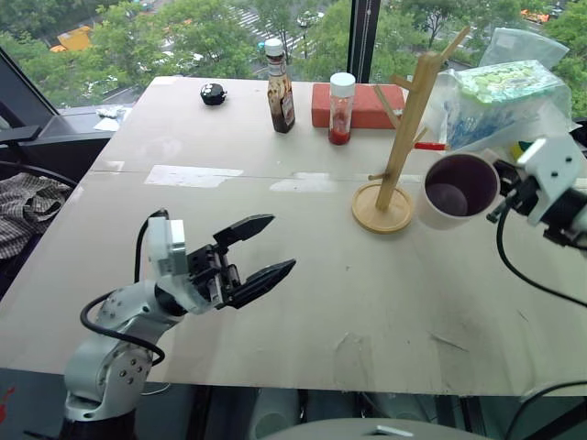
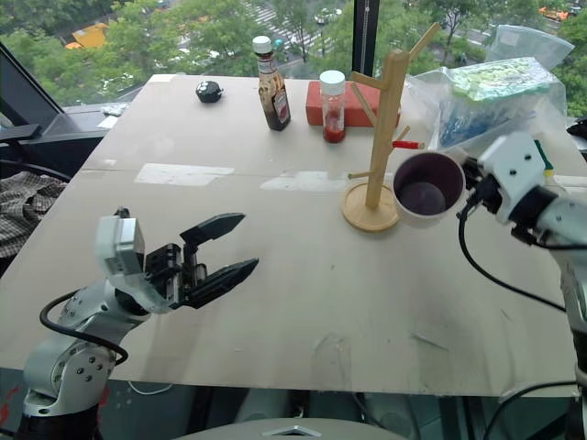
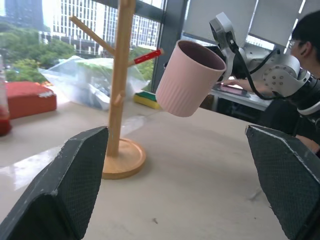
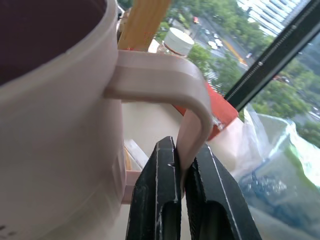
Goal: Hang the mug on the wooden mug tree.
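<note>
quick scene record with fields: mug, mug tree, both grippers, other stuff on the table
mug: mug held off the table, tilted partway, just right of the tree
mug tree: wooden mug tree upright on the table, pegs bare
right gripper: right gripper shut on the mug's handle
left gripper: left gripper open, holding nothing
other: sauce bottle, spice jar, red block, plastic bag

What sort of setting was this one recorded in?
Probably an upper-floor office or lab: tall windows overlook treetops and a street, a person sits at a desk, and a plain board table serves as workspace.
</note>
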{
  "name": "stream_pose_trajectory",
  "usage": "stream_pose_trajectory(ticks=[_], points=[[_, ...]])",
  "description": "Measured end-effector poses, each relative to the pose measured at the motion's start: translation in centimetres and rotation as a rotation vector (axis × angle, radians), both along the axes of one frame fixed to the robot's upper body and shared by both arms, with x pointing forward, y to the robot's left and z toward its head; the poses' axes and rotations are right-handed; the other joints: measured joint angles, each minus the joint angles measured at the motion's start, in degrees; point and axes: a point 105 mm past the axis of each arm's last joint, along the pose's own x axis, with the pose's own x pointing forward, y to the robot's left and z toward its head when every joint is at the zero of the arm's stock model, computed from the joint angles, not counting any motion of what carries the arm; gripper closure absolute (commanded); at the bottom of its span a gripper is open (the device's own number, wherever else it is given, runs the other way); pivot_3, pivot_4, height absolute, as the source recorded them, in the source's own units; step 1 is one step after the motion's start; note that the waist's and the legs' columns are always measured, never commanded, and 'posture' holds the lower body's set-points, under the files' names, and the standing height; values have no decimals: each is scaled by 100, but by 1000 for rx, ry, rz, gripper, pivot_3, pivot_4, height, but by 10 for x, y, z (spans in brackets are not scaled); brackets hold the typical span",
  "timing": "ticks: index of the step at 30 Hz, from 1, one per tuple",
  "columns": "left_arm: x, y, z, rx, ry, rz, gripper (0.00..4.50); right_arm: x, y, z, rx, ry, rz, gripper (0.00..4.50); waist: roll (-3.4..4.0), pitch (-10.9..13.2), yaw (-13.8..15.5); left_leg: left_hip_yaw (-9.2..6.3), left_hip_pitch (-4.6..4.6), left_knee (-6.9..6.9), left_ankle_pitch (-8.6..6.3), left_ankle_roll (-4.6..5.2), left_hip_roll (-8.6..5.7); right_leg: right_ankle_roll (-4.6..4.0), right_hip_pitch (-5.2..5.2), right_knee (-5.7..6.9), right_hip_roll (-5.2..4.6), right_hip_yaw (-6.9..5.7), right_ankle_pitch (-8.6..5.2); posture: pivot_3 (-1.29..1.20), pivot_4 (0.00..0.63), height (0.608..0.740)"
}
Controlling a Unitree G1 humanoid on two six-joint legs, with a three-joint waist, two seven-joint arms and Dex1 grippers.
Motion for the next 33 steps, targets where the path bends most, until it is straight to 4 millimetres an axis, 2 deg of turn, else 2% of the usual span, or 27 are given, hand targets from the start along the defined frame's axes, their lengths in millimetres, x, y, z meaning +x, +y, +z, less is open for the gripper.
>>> stream_pose_trajectory(ticks=[7,9,13,15,18,21,23,26,27,31,33], points=[[-17,6,-10,-8,43,59,0,31,20,20,-80,58,102,4413,0,5,-64,4,0,-3,0,0,3,-1,-6,-7,1,9,0,0,150,740],[-20,6,-10,-8,44,68,0,37,21,15,-115,85,115,4413,-1,5,-20,2,-3,-3,0,1,3,-2,-6,-9,0,2,-1,0,150,740],[-30,10,-10,-16,39,117,0,53,37,-9,-171,155,159,4413,-2,7,-45,9,-2,-3,0,1,4,-2,-6,-9,-3,9,0,0,150,740],[-35,9,-8,-27,28,122,0,61,38,-16,-207,173,144,4413,-1,10,-32,8,-4,-3,0,1,4,-3,-8,-9,-3,6,-1,0,150,740],[-37,11,-9,-34,32,142,0,62,41,-15,-208,177,162,3721,-1,10,-20,6,-5,-3,0,1,4,-3,-8,-11,-3,2,-1,0,150,740],[-38,12,-8,-37,29,153,0,60,37,-21,-206,196,178,2350,-1,10,-21,6,-8,-2,-1,2,4,-3,-7,-13,-5,1,-1,0,150,740],[-39,12,-5,-38,14,152,0,55,32,-23,-188,204,187,2350,-1,10,-22,6,-8,-2,-1,2,4,-3,-7,-14,-6,0,-1,0,150,740],[-40,11,-2,-41,1,143,0,43,13,-25,-146,229,157,2350,-2,11,-4,-1,-13,-3,-1,3,4,-3,-6,-16,-7,-10,-1,0,150,740],[-39,11,-2,-38,-3,140,0,35,1,-26,-100,248,131,2350,-2,11,13,-1,-15,-3,-2,3,4,-3,-6,-18,-8,-10,-1,0,150,740],[-31,12,2,-24,-30,118,0,8,-22,-23,55,284,76,2350,1,12,-19,-6,-10,-6,-2,3,3,-2,-4,-13,-5,-9,-1,0,150,740],[-22,14,0,-12,-31,115,0,-8,-33,-31,135,338,47,2350,-2,11,-10,-10,-9,-6,-2,3,3,-2,-2,-13,-2,-10,-1,0,150,740]])
